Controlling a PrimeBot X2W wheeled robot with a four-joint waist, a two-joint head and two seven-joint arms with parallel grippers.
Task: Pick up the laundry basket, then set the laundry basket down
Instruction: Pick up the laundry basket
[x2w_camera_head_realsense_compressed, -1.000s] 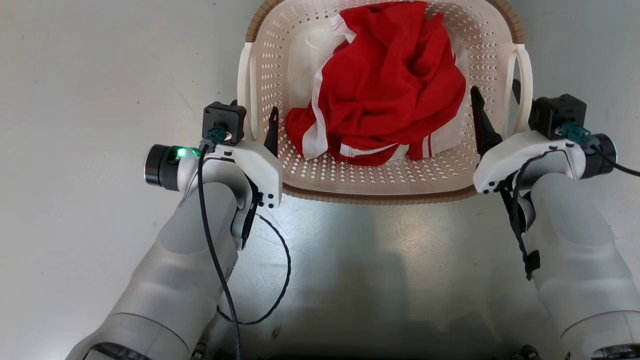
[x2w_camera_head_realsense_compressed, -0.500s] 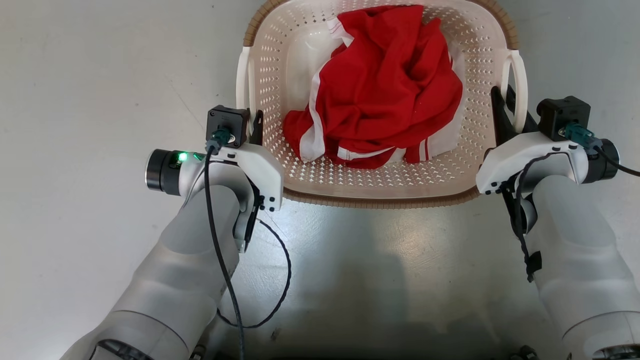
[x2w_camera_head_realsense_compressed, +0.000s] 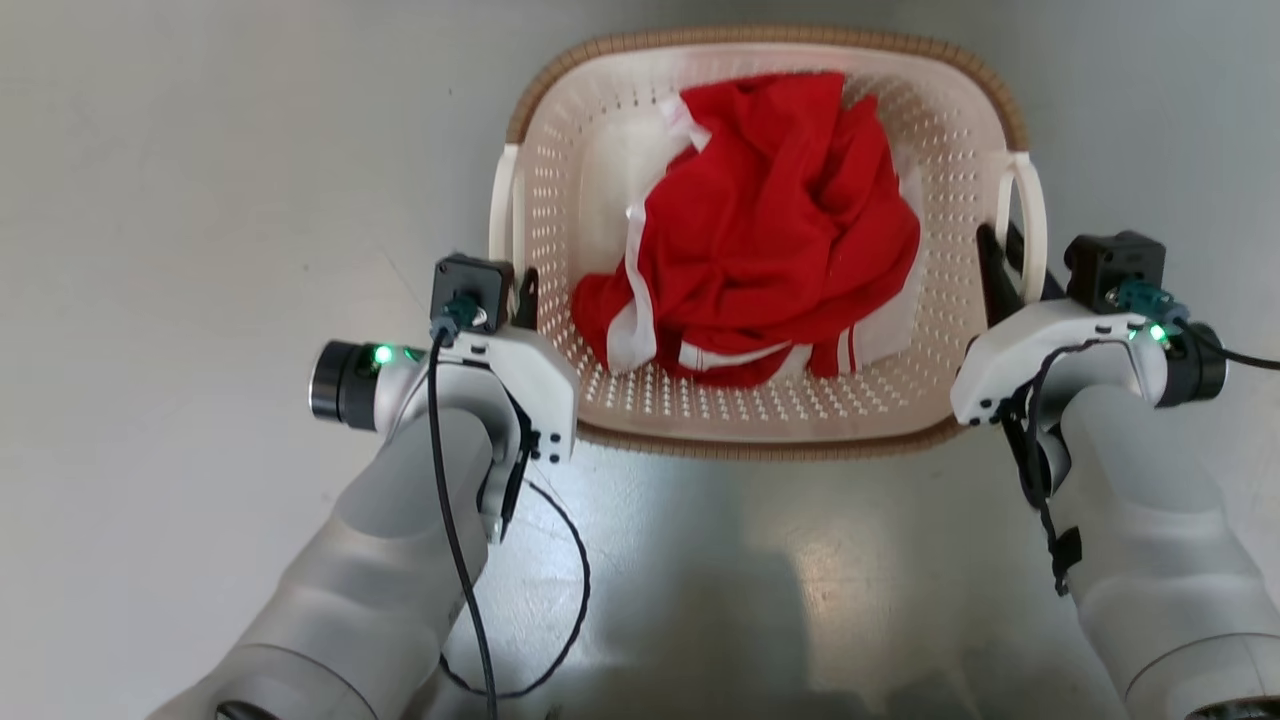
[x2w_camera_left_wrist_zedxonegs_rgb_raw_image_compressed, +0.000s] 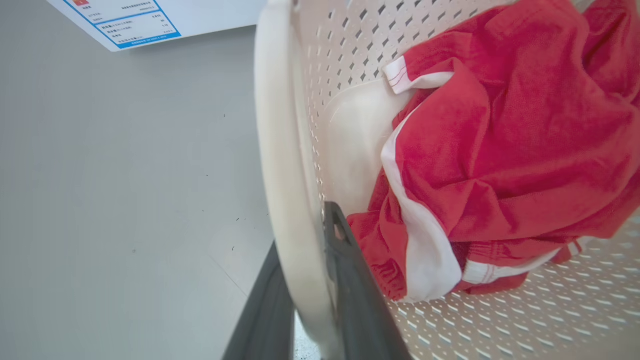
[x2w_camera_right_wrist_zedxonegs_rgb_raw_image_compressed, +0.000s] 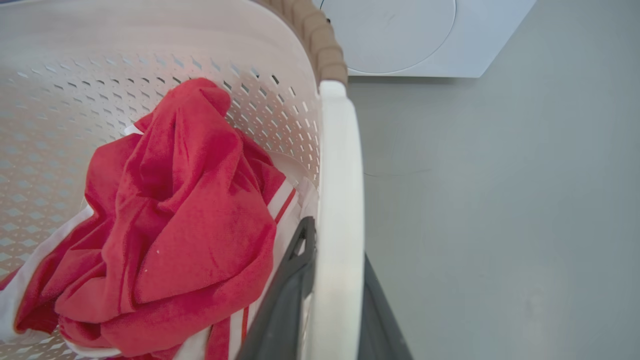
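The basket lies over the grey floor, straight ahead, held between the two arms. Whether its base touches the floor cannot be told.

The left gripper is clamped on the basket's left handle, near the handle's near end. In the left wrist view one dark finger lies inside against the perforated wall and the other outside, with the white handle pinched between them.

The right gripper is clamped the same way on the right handle. In the right wrist view its inner finger is inside the basket and its outer finger outside, with the handle between.

A crumpled red garment with white stripes fills the middle of the basket and touches neither gripper.

Beyond the basket's far end stands a white machine. A white panel with a blue-framed label shows beyond its left side.
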